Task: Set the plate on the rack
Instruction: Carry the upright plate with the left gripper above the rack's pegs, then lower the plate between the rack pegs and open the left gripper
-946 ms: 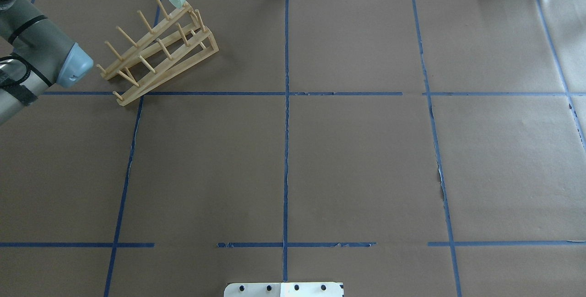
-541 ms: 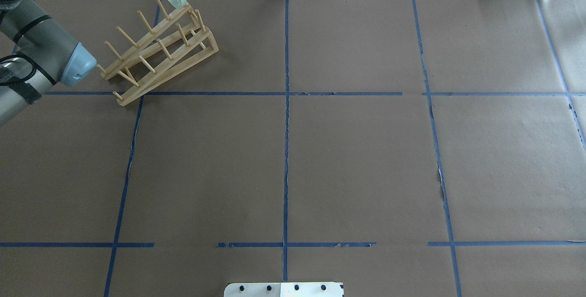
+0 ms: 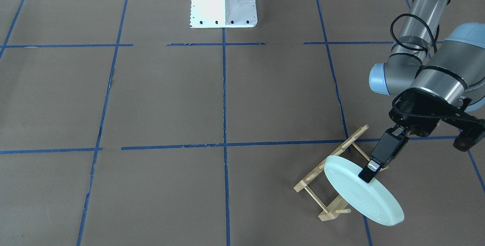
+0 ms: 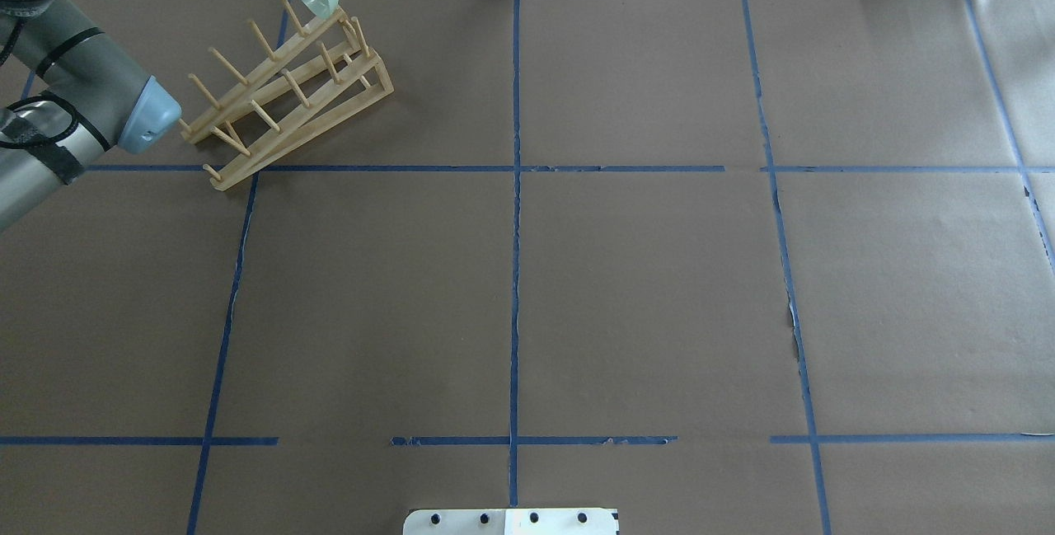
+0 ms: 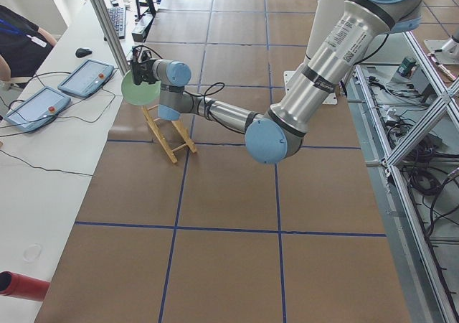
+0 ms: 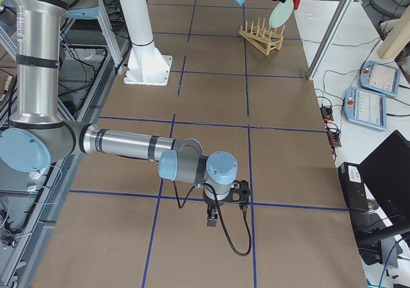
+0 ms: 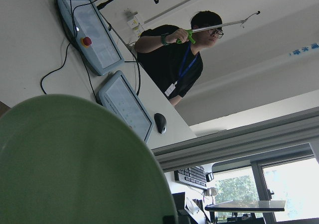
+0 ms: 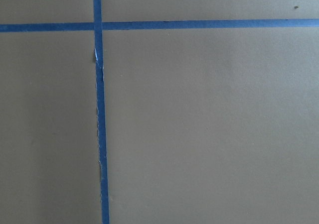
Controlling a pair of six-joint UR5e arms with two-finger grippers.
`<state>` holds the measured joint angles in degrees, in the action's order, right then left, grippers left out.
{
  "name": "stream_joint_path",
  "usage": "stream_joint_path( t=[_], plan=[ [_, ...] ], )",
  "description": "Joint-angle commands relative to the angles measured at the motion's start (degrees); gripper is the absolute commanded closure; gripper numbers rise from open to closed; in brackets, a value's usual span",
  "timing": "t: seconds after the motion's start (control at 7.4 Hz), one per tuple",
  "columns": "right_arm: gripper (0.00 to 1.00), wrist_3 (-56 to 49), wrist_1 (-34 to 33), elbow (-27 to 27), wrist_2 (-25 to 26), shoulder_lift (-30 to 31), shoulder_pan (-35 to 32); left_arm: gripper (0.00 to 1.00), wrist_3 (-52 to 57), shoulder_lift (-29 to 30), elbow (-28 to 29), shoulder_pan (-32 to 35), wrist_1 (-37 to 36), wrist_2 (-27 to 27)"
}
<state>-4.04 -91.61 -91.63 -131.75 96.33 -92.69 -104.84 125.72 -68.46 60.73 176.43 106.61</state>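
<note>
**Front-facing view:** The left pincer point(image 3: 369, 173) is clamped on the upper rim of the mint-green plate point(image 3: 360, 195). The plate hangs tilted over the operator-side end of the wooden dish rack point(image 3: 317, 170) on the desk point(image 3: 170, 98).

**Overhead view:** The plate is edge-on above the rack's end pegs. Contact cannot be confirmed.

**Left side view:** The plate is raised above the rack, not seated.

**Right side view:** The right pincer point(image 6: 213, 219) hangs low over the desk, well apart. Its state cannot be told.

**Left wrist view:** The plate's face fills the lower frame.

**Assessment:** The plate looks rigid, smooth and probably light. The rim is the sensible hold, but slippage is possible. Treat it as breakable.
</note>
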Motion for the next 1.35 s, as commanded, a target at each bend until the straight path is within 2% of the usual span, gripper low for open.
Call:
stream_joint_path(
  t=[0.0,0.54,1.22],
  plan=[
    [0.00,0.0,0.0,0.0,0.0,0.0,0.0,1.00,0.1,0.0,0.4,-1.0,0.1,-0.1],
    [0.00,0.0,0.0,0.0,0.0,0.0,0.0,1.00,0.1,-0.7,2.2,-3.7,2.8,-2.9],
    [0.00,0.0,0.0,0.0,0.0,0.0,0.0,1.00,2.1,-0.9,3.8,-4.0,2.8,-2.9]
  ],
)
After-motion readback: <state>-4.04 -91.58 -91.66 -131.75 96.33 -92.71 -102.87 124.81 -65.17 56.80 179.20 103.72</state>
